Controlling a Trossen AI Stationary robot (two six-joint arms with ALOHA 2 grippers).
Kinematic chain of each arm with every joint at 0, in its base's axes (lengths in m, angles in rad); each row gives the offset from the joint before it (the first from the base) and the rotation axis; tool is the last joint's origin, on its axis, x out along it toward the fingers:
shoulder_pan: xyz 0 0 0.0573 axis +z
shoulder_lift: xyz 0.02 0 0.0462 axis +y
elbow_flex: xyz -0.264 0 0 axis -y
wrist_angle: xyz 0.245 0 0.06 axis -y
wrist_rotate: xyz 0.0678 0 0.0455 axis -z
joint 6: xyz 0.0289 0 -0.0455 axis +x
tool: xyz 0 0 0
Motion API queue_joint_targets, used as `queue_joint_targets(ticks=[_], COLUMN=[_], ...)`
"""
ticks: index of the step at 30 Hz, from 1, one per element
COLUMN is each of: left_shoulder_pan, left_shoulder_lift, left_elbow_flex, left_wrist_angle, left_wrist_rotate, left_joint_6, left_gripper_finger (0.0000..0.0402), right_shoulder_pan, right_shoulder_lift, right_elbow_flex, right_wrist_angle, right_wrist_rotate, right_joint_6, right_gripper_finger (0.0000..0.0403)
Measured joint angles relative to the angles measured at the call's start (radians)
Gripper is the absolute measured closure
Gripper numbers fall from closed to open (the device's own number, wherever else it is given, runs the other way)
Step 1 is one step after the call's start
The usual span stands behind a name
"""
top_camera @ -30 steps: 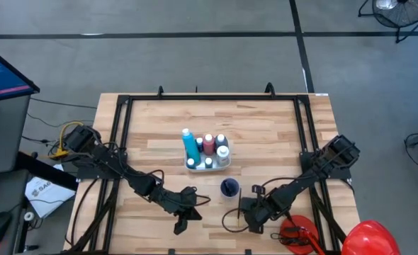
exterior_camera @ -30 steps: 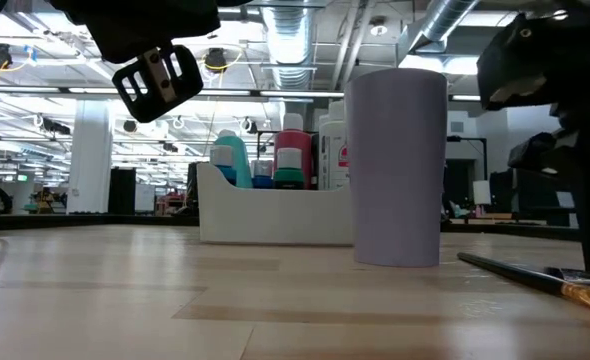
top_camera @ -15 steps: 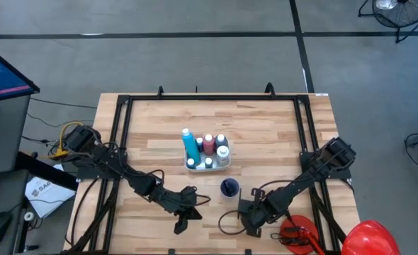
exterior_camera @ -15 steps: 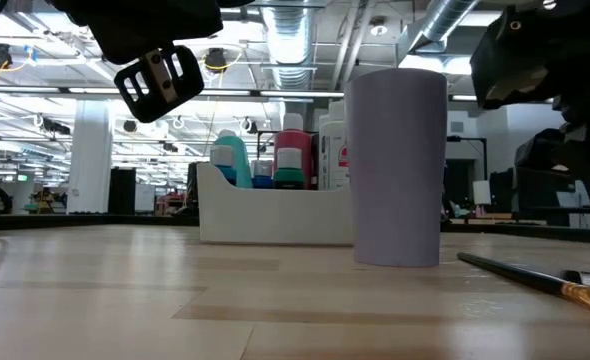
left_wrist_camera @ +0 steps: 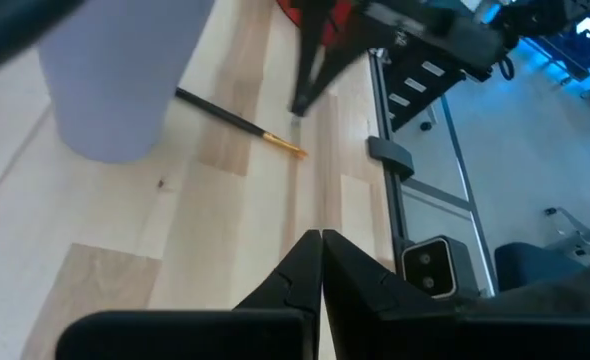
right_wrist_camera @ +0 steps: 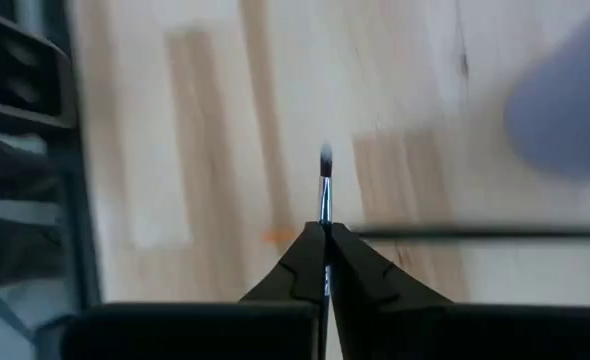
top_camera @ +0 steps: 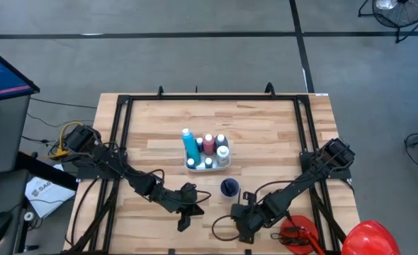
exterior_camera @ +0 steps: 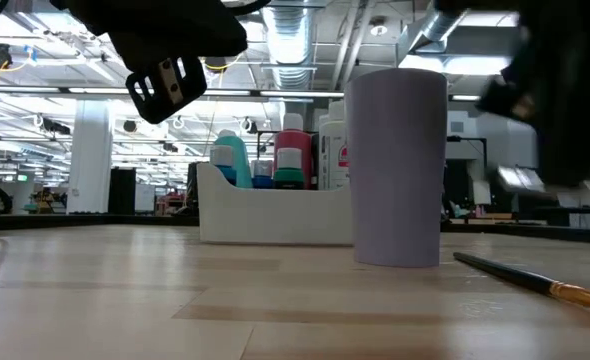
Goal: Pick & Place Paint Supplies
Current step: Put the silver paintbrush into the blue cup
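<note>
A lilac cup [exterior_camera: 400, 165] stands on the wooden table [top_camera: 266, 134], with a white tray [exterior_camera: 275, 215] of paint bottles [top_camera: 207, 147] behind it. One thin dark brush [left_wrist_camera: 237, 119] lies flat beside the cup. Near the front edge my right gripper [top_camera: 244, 228] is shut on a second brush [right_wrist_camera: 325, 190], whose bristle end sticks out past the fingertips. My left gripper [left_wrist_camera: 321, 238] hovers shut and holds nothing, left of the cup and above the table. My right gripper pinches the brush between its two fingertips, just behind the silver ferrule [right_wrist_camera: 325, 212]. The fingers slant down from above, and the brush runs on along their line. The bristle tip [right_wrist_camera: 325, 155] hangs clear of the table. The fingers hide the handle.
A red tool [top_camera: 297, 234] and a red dome [top_camera: 368, 237] lie at the near right corner. A black frame [top_camera: 120, 134] runs round the table's edges. Bare wood lies between the tray and the far edge.
My right gripper has risen from the table beside the lying brush and drifted toward the near-left. It has carried its brush up clear of the wood. The other brush, the cup and the tray have stayed put.
</note>
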Motion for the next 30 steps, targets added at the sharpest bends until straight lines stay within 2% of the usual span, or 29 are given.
queue_joint_targets(ticks=[9, 13, 15, 22, 27, 30], left_shoulder_pan=[0.000, 0.000, 0.000, -0.028, -0.062, -0.068], left_shoulder_lift=[0.000, 0.000, 0.000, 0.000, 0.000, 0.000], left_elbow_flex=[0.000, -0.008, -0.035, -0.165, -0.216, -0.216], left_wrist_angle=[-0.007, -0.049, -0.045, -0.023, 0.067, 0.108], left_wrist_rotate=[-0.067, -0.154, -0.166, -0.187, -0.212, -0.212], left_joint_6=[-0.007, -0.088, -0.129, -0.310, -0.367, -0.368], left_gripper_finger=[0.0399, 0.0399, 0.0399, 0.0399, 0.0399, 0.0399], right_shoulder_pan=[-0.048, -0.072, -0.087, -0.132, -0.160, -0.177], right_shoulder_lift=[-0.002, -0.011, -0.020, -0.151, -0.264, -0.315], right_elbow_flex=[0.144, 0.206, 0.231, 0.238, 0.233, 0.165], right_wrist_angle=[0.002, 0.006, 0.016, 0.108, 0.154, 0.196], right_wrist_rotate=[0.084, 0.144, 0.183, 0.349, 0.493, 0.525], right_joint_6=[-0.111, -0.160, -0.173, -0.259, -0.371, -0.377], right_gripper_finger=[0.0403, 0.0403, 0.0403, 0.0403, 0.0403, 0.0403])
